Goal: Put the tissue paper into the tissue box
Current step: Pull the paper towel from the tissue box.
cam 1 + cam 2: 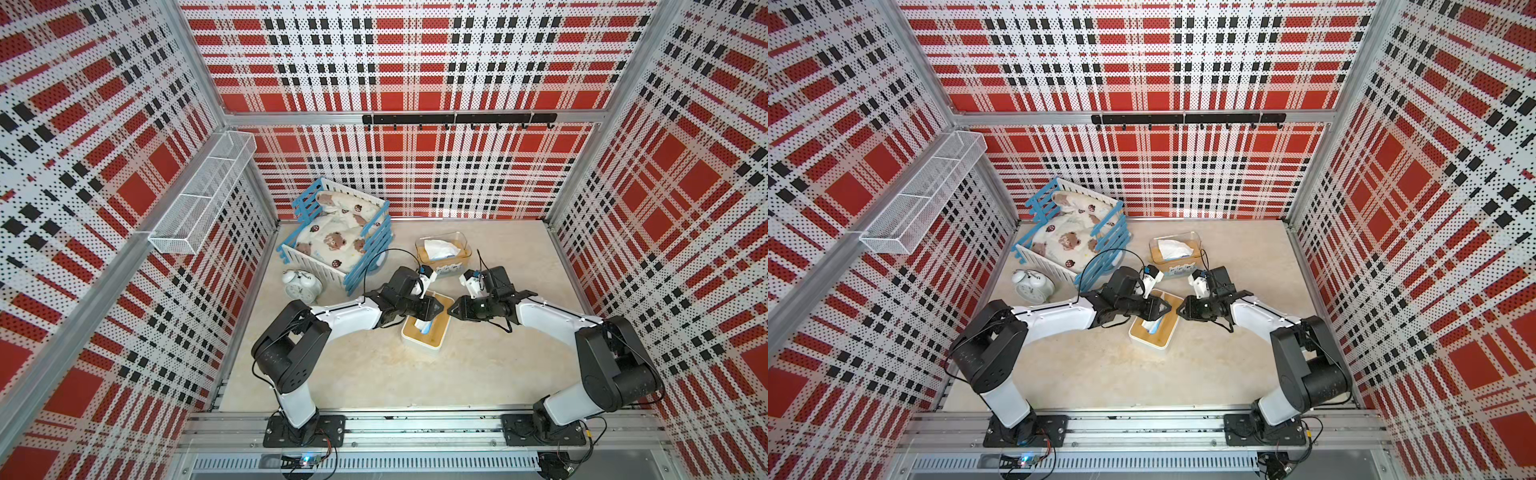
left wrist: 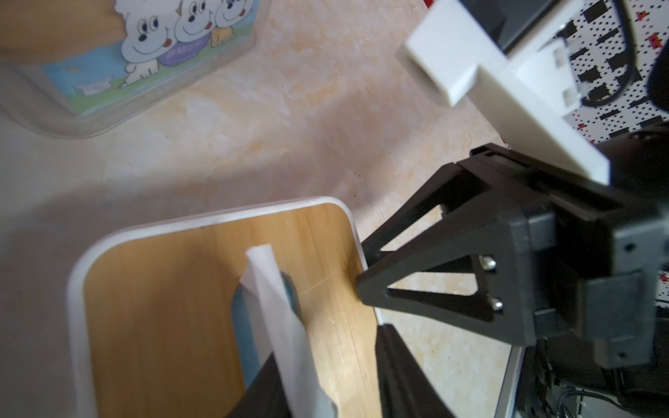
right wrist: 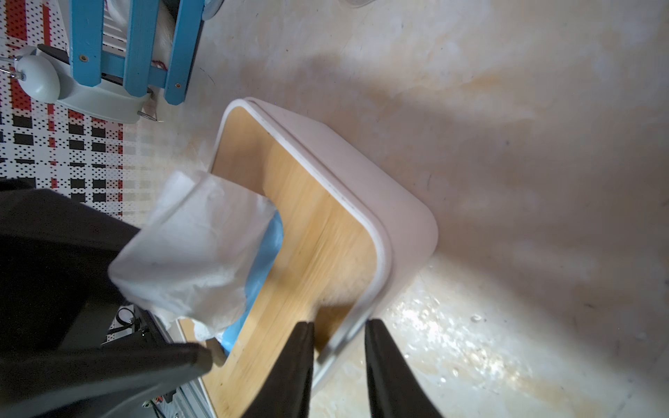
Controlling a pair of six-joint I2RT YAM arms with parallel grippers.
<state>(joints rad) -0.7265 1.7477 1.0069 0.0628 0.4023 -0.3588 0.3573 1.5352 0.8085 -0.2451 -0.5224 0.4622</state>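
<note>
The left pincer [image 2: 327, 347] is seen over the slot of the tissue box [image 3: 362, 181], its jaws standing apart around the tissue paper [image 3: 195, 246]. The white sheet lies against one finger, and bare wood is shown beside the other. The sheet is raised upright out of the slot in the wooden lid [image 3: 318, 231], and the blue plastic [image 3: 268, 249] of its pack is seen just below it, inside the slot. The right pincer [image 3: 338, 325] is set at one end of the same box, its jaws narrowly apart astride the white rim, one finger over the lid and one outside the wall; whether the rim is clamped cannot be told. The box is placed on the counter [image 1: 374, 374], between the two arms. Just behind it a clear tub [image 1: 465, 257] is shown, in which a second pack [image 2: 108, 72] with cartoon print and a crumpled white sheet is held. Farther off, toward the left wall, an alarm clock [image 1: 302, 284] and a blue-and-white crib [image 1: 374, 245] with a printed blanket [image 1: 328, 241] are placed.
</note>
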